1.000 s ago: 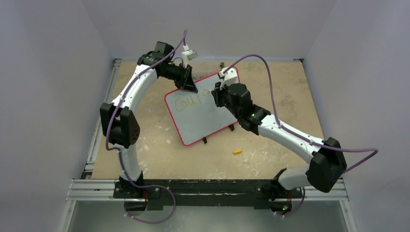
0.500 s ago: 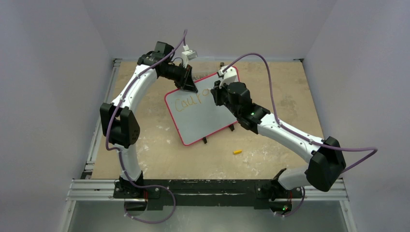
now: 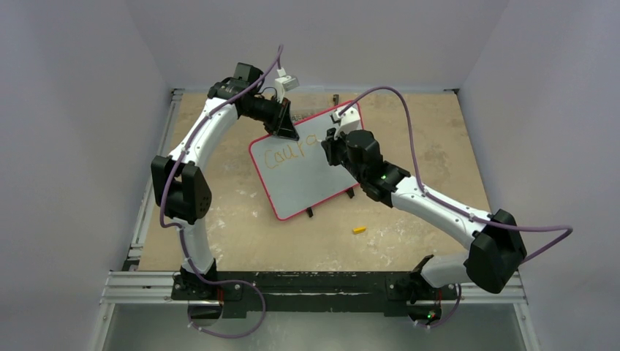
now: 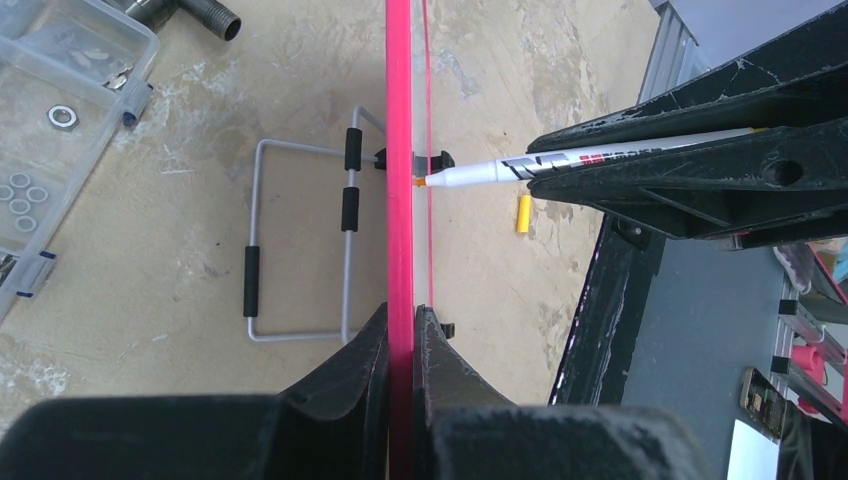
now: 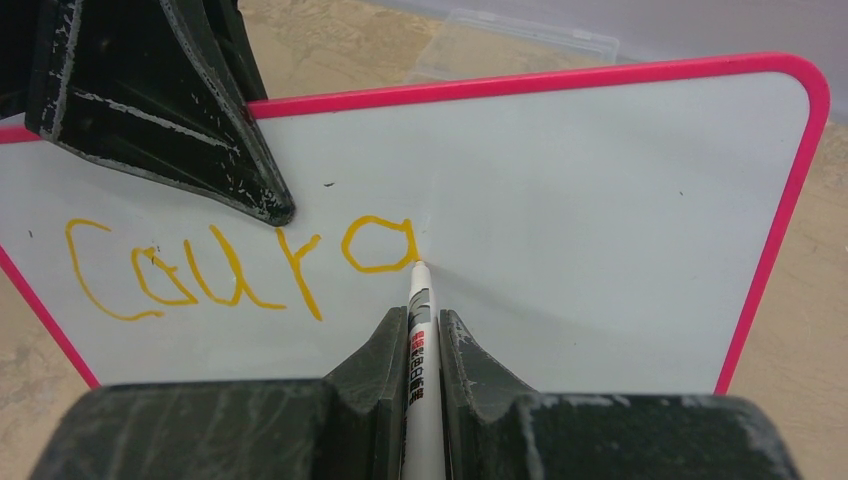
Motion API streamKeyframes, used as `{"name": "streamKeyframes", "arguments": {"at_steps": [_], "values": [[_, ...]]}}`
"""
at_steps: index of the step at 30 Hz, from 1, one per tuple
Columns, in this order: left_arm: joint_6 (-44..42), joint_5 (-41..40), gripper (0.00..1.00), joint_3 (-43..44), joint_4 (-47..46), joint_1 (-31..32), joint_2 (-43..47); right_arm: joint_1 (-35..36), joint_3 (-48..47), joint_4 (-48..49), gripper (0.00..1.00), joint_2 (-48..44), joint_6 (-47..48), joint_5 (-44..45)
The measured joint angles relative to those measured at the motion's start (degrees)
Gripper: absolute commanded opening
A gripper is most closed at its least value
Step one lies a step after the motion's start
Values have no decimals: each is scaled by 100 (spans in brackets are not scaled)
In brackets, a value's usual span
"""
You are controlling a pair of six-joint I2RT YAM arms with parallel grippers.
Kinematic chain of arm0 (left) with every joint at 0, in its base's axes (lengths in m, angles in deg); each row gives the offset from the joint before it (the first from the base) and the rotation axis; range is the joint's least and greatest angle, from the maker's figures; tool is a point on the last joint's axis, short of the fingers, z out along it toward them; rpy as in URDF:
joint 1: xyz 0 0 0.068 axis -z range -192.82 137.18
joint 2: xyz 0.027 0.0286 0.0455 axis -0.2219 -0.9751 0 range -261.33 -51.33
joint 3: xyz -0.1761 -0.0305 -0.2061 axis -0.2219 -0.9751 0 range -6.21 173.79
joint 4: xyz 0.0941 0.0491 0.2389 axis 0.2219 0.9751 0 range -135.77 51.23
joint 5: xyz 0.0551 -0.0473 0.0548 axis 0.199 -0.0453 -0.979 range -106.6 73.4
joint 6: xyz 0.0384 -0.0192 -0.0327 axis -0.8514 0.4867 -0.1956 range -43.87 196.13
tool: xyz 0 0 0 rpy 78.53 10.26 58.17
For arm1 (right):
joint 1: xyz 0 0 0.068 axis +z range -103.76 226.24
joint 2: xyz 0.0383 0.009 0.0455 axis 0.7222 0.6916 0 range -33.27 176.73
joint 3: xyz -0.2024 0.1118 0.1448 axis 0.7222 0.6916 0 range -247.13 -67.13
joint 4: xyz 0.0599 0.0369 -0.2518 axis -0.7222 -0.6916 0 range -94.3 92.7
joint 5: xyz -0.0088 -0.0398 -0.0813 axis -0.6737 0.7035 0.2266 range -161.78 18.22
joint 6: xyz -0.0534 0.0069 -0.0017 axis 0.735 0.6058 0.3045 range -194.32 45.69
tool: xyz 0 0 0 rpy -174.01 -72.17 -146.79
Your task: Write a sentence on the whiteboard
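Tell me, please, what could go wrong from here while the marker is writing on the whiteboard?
1. The whiteboard stands on edge, pinched only at its pink rim by the left hand. A push from the marker could tilt or slip it and bend the stroke.
2. The right hand sits close behind the tip, so writing lower lines may drag it through the yellow lettering and smear it.

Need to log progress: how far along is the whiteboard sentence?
Done: "Coura" in yellow lettering on the whiteboard. In hand: the left hand clamps its rim; the right hand holds the marker, tip at the "a". Left: the rest of the sentence.
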Motion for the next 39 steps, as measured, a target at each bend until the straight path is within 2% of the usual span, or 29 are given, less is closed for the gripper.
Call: {"name": "streamKeyframes", "arguments": {"at_steps": [12,21,39], "values": [[-4,17,0,0,-7,4,0,-15,4,-192,0,-90,31,149],[-4,17,0,-2,-11,7,0,-26,0,-140,0,-520,28,249],[-4,17,0,0,-13,7,2,-223,-407,-127,0,2,20,553]]}}
